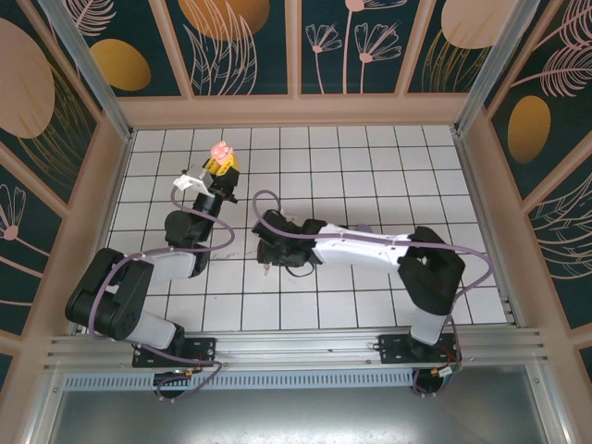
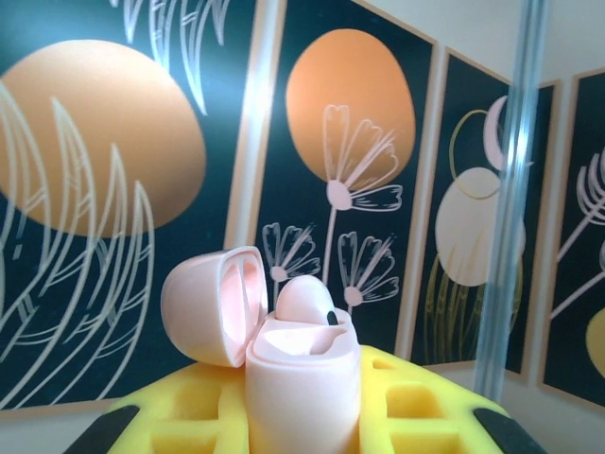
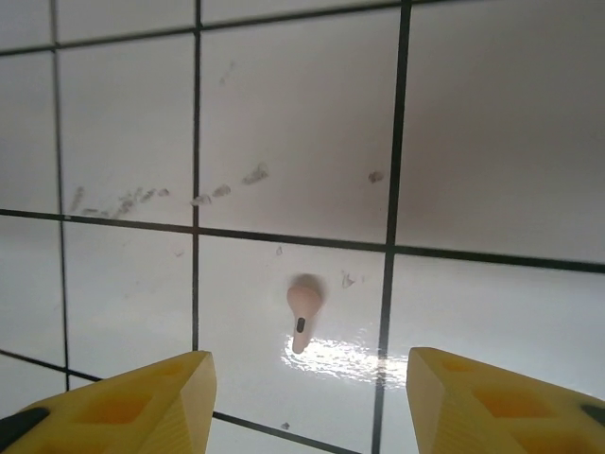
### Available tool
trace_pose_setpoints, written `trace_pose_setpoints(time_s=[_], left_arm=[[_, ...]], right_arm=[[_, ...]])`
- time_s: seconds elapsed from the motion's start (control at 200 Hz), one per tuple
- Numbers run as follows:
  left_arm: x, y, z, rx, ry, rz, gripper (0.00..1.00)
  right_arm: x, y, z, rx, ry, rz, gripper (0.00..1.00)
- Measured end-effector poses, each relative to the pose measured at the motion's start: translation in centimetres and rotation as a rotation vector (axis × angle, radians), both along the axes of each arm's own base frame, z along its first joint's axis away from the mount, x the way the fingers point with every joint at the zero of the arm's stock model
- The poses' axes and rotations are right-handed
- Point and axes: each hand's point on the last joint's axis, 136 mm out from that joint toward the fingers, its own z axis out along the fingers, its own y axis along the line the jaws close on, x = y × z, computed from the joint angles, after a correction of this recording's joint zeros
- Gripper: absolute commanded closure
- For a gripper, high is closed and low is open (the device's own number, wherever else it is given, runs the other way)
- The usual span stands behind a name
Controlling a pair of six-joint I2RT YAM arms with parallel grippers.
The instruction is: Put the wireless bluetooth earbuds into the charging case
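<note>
On my feed the pink charging case [image 2: 302,378] reads as smooth satin plastic with a soft sheen, and the loose pink earbud [image 3: 302,307] looks the same. The white floor tiles [image 3: 284,113] are glossy, with grey scuffs. The fingers [image 3: 142,402] of the right gripper [image 3: 310,364] look matt yellow plastic; the frame rail [image 1: 277,345] is dull metal.

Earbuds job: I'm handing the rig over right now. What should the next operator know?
Left gripper: shut on the pink charging case, held up, lid open.
Right gripper: open, empty, above a pink earbud lying on the tiled table.
Done: one pink bud appears seated in the case.
Left: grasp the loose earbud and seat it in the case.
</note>
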Motion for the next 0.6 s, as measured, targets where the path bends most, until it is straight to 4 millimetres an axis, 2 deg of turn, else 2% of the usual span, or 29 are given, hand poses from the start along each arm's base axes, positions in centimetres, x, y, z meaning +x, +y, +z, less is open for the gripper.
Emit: trace_pose_setpoints(time_s=[0.285,0.601], left_arm=[[0.1,2.4,-1.6,-0.03,0.049,0.103,1.0],[0.2,3.7,-2.3,-0.047,0.071,0.162,1.0]], right_arm=[[-0.2,1.5,-3.5,-0.099,0.084,-0.059,0.52],[0.2,2.3,-4.7,-0.158,0.106,-0.082,0.55]])
